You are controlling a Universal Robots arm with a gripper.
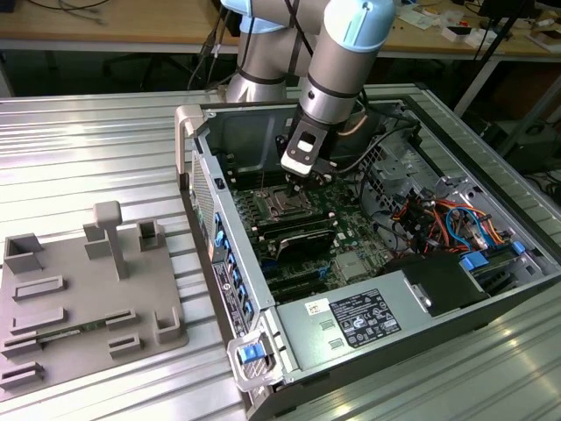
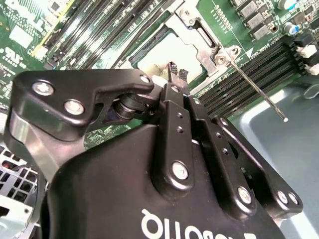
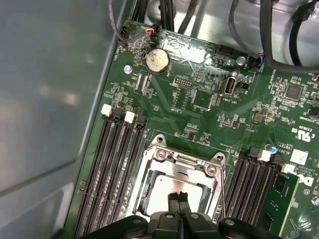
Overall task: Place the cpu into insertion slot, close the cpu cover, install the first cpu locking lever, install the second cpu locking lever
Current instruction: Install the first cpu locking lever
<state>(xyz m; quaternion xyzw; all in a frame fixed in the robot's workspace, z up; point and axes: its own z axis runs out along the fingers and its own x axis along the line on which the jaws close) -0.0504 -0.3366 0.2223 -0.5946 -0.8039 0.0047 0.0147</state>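
Cpu [image 3: 167,181] lies flat in the slot [image 1: 282,209], between banks of black memory slots [image 3: 117,169]; its dull silver face shows through the cut-out of the cover [image 3: 187,160], a bright stamped-steel frame that looks lowered around it. Gripper [image 3: 178,195] hangs just over that face, black fingers [image 3: 173,200] pinched together on nothing, seemingly set to push, not grasp. Thin wire lever [image 2: 259,92] juts free beside the slot, apparently unlatched.

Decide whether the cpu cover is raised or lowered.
Lowered: in the first wrist view the cpu cover lies flat, framing the silver cpu.
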